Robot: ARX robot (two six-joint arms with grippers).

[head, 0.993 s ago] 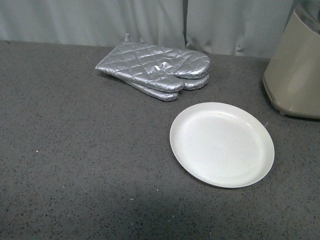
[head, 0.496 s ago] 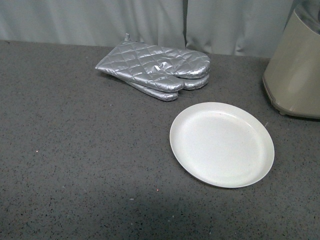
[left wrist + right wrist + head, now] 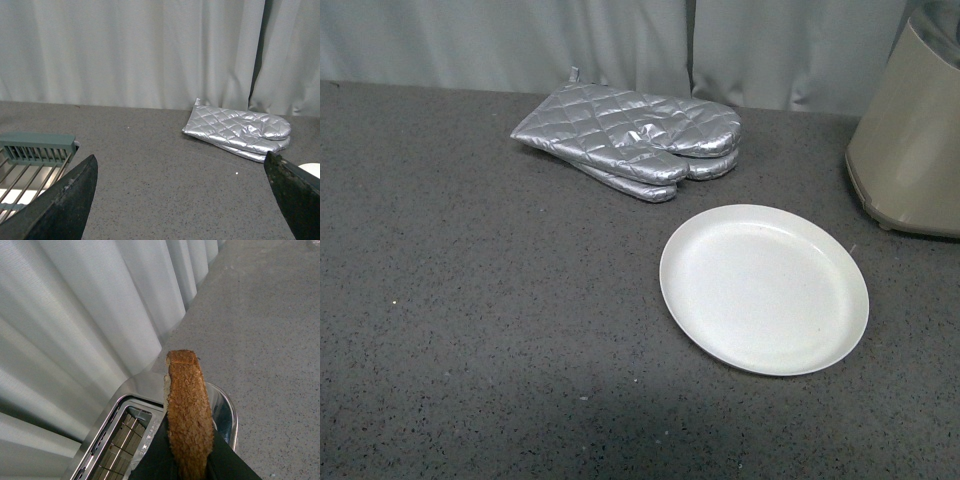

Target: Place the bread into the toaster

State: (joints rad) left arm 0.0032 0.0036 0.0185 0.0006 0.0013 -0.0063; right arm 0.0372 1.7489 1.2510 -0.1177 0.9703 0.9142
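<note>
In the right wrist view my right gripper (image 3: 192, 467) is shut on the bread (image 3: 187, 410), a slice seen edge-on with its brown crust facing the camera. The slice hangs above the shiny silver top of the toaster (image 3: 135, 390), beside an open slot (image 3: 117, 442) with wire guides inside. In the front view only the toaster's beige side (image 3: 910, 150) shows at the far right edge, and neither arm appears. My left gripper (image 3: 182, 200) is open over bare counter, its dark fingertips (image 3: 70, 200) wide apart with nothing between them.
A round white plate (image 3: 765, 290) lies on the grey speckled counter near the toaster. Two stacked silver quilted oven mitts (image 3: 630, 135) lie behind it by the grey curtain. A green-edged wire rack (image 3: 30, 160) sits off to one side in the left wrist view.
</note>
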